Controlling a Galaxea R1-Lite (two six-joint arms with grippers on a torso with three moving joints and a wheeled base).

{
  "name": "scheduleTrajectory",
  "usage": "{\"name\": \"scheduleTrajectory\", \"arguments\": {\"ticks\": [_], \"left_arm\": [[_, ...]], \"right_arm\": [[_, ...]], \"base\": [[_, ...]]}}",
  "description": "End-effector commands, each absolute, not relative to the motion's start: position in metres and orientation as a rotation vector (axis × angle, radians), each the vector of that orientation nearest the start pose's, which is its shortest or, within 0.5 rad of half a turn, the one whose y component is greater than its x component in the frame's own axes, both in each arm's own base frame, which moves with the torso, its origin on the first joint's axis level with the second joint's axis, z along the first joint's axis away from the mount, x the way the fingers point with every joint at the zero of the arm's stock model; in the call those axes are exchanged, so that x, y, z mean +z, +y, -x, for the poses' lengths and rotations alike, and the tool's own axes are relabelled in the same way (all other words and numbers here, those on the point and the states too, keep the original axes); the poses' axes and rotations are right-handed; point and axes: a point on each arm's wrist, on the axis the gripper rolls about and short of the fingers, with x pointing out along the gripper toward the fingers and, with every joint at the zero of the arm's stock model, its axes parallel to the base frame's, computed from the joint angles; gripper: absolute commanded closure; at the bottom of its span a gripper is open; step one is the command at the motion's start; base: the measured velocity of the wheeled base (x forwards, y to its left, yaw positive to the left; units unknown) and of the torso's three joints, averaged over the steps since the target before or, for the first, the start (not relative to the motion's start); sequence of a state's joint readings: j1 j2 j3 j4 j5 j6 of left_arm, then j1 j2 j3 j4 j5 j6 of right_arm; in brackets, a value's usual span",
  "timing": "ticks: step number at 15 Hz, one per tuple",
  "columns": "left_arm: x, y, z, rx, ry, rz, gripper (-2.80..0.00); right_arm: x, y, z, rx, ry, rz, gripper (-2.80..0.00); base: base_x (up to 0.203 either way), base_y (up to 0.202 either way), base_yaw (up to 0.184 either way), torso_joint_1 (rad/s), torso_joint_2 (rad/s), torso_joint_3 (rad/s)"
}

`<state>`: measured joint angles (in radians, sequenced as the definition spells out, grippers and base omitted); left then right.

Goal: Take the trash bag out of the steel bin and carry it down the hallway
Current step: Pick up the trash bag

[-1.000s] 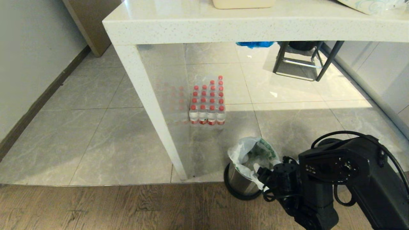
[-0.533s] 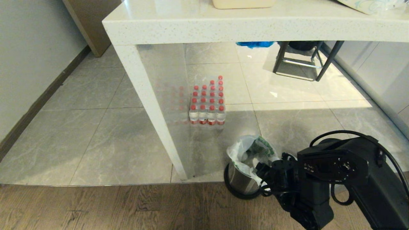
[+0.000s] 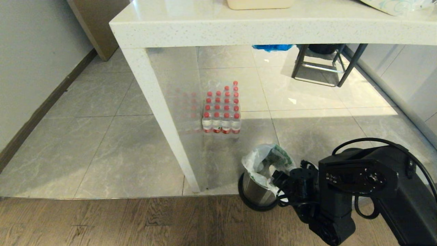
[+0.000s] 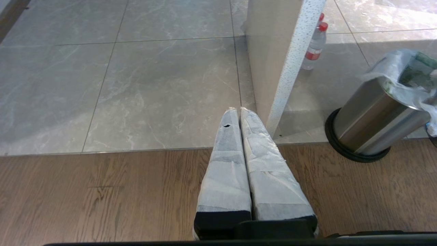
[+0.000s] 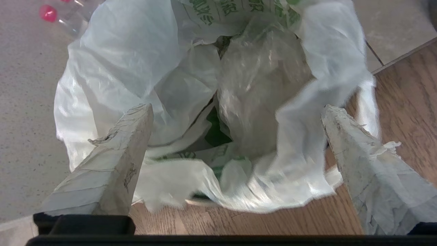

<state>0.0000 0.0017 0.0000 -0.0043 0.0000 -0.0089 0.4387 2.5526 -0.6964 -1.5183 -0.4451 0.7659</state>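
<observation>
Trash bag (image 5: 191, 102) sits in the steel bin (image 3: 254, 194), right under the right gripper (image 5: 235, 136), whose fingers are spread wide around the bag's near edge, holding nothing.

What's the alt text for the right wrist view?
The right gripper hangs open over the white trash bag, its taped fingers straddling the crumpled mouth. Green print marks the bag; wood floor shows beside it.
</observation>
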Motion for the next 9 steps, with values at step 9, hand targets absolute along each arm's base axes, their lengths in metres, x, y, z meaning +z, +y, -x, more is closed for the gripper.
{"name": "scheduleTrajectory", "arguments": {"ticks": [9], "left_arm": [[0.076, 0.0, 0.023, 0.0, -0.003, 0.009, 0.0]], "right_arm": [[-0.04, 0.158, -0.329, -0.066, 0.33, -0.49, -2.8]], "base": [[0.0, 0.0, 0.0, 0.0, 0.0, 0.0]]}}
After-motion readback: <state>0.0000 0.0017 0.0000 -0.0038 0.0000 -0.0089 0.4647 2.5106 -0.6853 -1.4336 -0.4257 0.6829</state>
